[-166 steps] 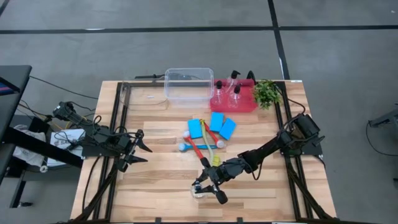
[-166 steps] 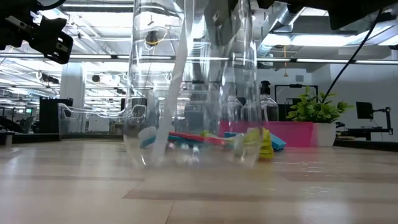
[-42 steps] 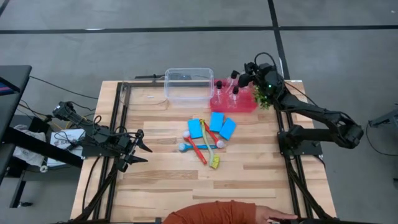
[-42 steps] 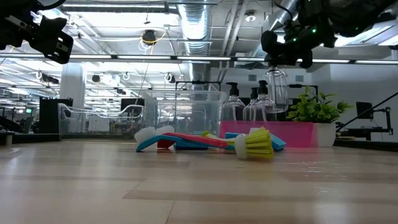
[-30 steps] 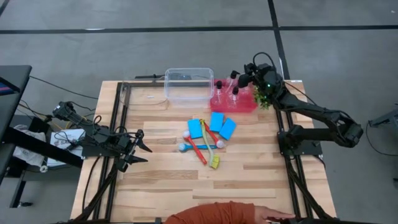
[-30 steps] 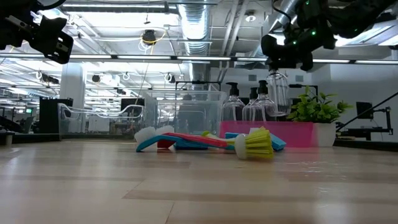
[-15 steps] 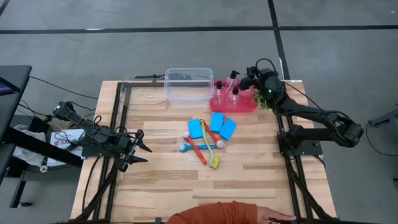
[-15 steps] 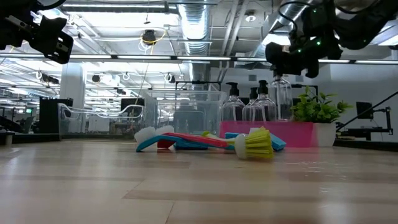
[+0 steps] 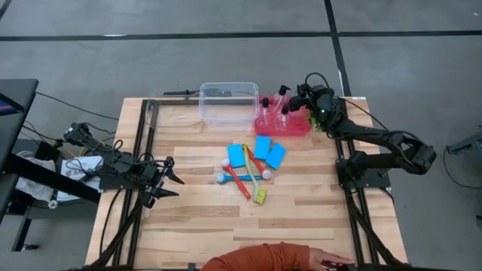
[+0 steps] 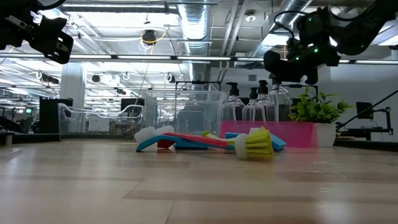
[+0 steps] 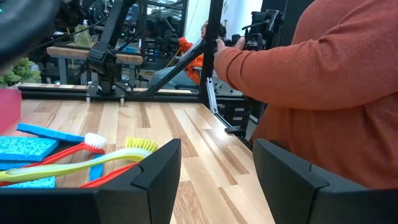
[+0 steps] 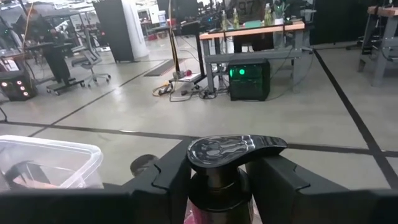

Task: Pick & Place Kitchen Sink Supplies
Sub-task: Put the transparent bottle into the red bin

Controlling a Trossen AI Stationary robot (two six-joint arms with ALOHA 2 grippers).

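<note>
No brand, label or readable writing shows on any item. At the table's [image 9: 188,218] near edge a person's orange sleeve [image 9: 256,258] shows — the left wrist view sees it large, just past the left end effector [image 11: 214,171], whose fingers stand apart with nothing between them; that arm waits at the table's left side.

Mid-table lie four brushes: two red brushes [image 9: 242,181], a blue brush [image 9: 235,178] and a yellow-green brush [image 9: 260,191], crossing one another. Just beyond them lie three blue sponges [image 9: 262,147], touching or nearly so.

At the far edge stand a clear tub [image 9: 227,102] on the left and a red tray [image 9: 282,123] to its right, with a leafy plant [image 10: 314,106] right of the tray. The low view shows four pump bottles over the tray; three stand in it [image 10: 233,106].

The fourth bottle [image 10: 279,99] is clenched by the right end effector [image 9: 306,100] over the tray's right end. Only the right wrist view shows the fingers closed on the neck under the black pump top [image 12: 233,149].
</note>
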